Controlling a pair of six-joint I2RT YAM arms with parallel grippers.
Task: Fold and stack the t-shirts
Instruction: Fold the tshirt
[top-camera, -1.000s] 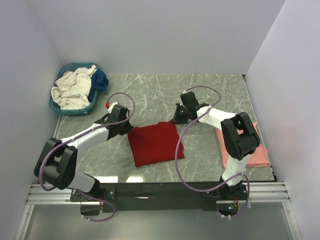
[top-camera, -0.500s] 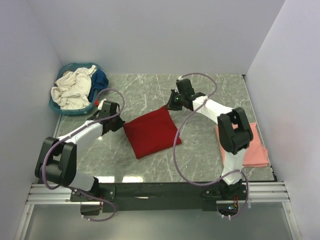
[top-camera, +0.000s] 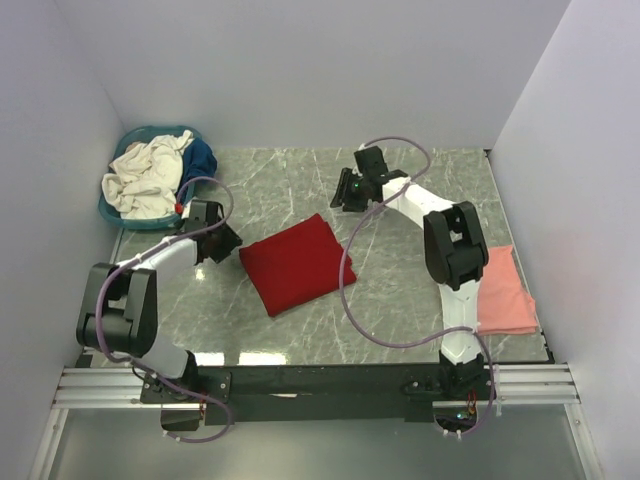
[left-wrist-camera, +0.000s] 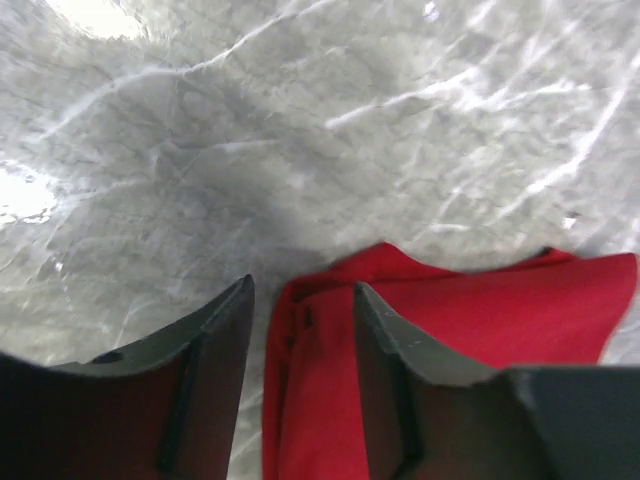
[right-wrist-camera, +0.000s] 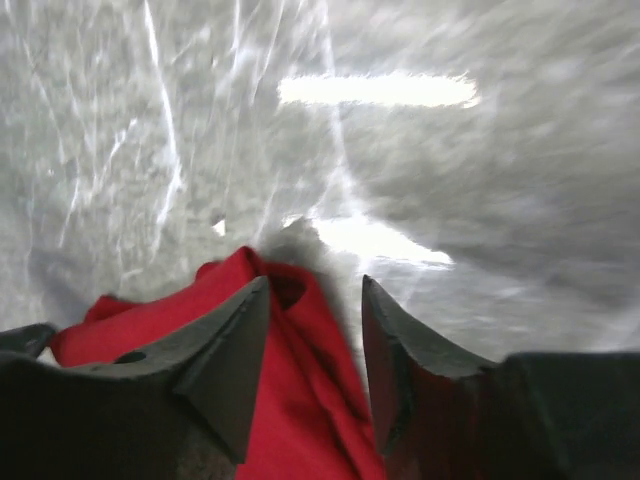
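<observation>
A deep red t-shirt (top-camera: 292, 265), folded into a tilted square, lies flat on the marble table. My left gripper (top-camera: 228, 243) sits at its left corner and my right gripper (top-camera: 342, 203) just past its far corner. In the left wrist view the gripper (left-wrist-camera: 302, 290) is open, with the red shirt's edge (left-wrist-camera: 450, 330) lying loose between the fingers. In the right wrist view the gripper (right-wrist-camera: 315, 285) is also open, over a rumpled red corner (right-wrist-camera: 310, 400). A salmon pink t-shirt (top-camera: 505, 295) lies folded at the right edge.
A teal basket (top-camera: 150, 222) stands in the back left corner, holding a cream-white shirt (top-camera: 145, 175) and a dark blue one (top-camera: 200, 160). White walls close in the table (top-camera: 400, 290) on three sides. Purple cables loop over both arms.
Both grippers were shut on the red shirt's corners and dragged it back and to the left. Both have now opened and the shirt lies released on the table.
</observation>
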